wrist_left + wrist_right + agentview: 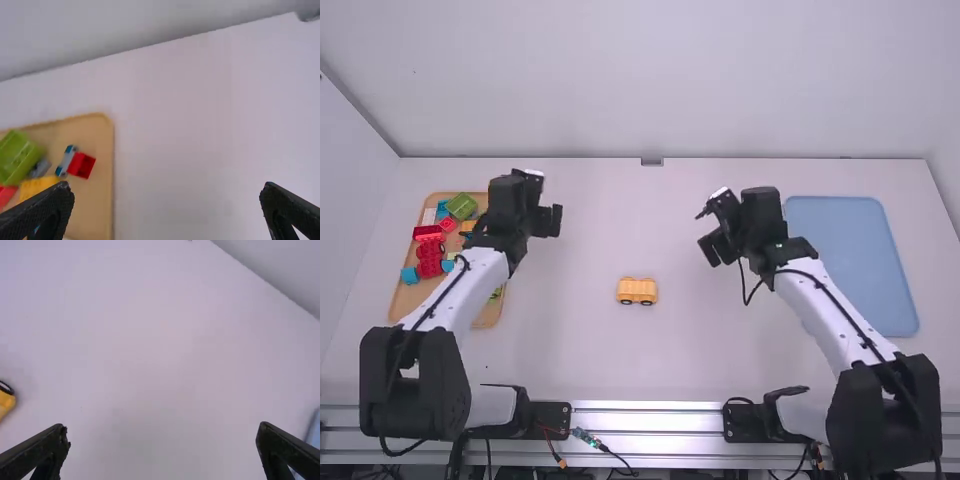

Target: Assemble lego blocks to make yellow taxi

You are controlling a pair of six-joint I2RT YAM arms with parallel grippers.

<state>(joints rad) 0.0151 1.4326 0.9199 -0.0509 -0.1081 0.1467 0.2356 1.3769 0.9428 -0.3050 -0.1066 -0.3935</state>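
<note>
Left pincer point(549, 220) and right pincer point(704, 232) gape wide, empty; left arm point(470, 292) partly hides the tray point(408, 302) of blocks point(429, 262).

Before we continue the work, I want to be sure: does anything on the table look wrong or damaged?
Nothing stands out: the yellow car sits upright on its wheels, and the loose blocks lie on the wooden tray.

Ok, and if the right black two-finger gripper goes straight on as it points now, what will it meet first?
The right gripper would probably meet the bare, flat white table, seen between its open fingers; distance is unclear.
</note>
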